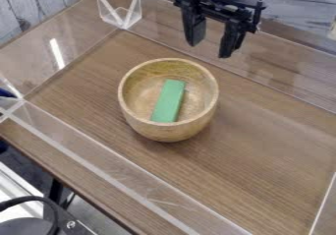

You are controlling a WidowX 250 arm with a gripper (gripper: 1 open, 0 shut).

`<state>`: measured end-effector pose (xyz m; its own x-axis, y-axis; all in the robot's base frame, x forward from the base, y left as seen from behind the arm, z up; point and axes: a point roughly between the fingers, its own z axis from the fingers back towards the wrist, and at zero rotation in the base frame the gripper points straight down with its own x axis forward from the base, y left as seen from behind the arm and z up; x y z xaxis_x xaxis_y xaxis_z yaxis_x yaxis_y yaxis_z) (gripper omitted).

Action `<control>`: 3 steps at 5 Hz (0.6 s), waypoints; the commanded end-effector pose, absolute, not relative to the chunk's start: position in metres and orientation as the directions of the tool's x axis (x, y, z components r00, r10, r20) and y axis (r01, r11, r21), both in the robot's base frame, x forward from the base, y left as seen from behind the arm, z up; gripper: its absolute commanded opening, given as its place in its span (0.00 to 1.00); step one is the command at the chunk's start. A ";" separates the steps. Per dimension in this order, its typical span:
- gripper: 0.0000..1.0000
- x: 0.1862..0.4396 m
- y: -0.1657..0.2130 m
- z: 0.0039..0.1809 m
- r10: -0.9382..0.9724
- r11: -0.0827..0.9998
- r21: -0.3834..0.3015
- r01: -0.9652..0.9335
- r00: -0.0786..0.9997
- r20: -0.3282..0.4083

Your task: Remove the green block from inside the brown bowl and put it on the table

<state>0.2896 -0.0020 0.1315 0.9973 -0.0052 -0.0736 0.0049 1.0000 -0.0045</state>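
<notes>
Wood-grain table (250,165), fenced by low clear walls (79,52), carries a single brown bowl (138,121) near its middle. Inside the bowl lies the green block (168,101), flat on the bottom, its long side running roughly from near edge to far edge. The gripper (218,37) hangs above the far edge of the table, well apart from the bowl, empty, fingers pointing down and standing somewhat spread.

Risks noted: the bowl's thick rim stands between the fingers and the block; a descent off centre would likely strike the rim and shove or tip the bowl. The block lies flat, so fingers set across its length rather than its width could slip off or pinch nothing. A lift dragging against the bowl wall could knock the block loose.

Surroundings: a clear folded bracket (121,13) at the far left corner, out of the way. Open surface around the bowl suits placement.
</notes>
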 end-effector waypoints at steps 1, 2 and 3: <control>1.00 0.282 0.004 0.124 -0.005 1.000 0.006 0.005 0.995 -0.098; 1.00 0.272 0.012 0.111 0.003 1.000 0.018 -0.001 0.991 -0.132; 1.00 0.267 0.023 0.103 0.025 0.999 0.029 -0.021 0.989 -0.149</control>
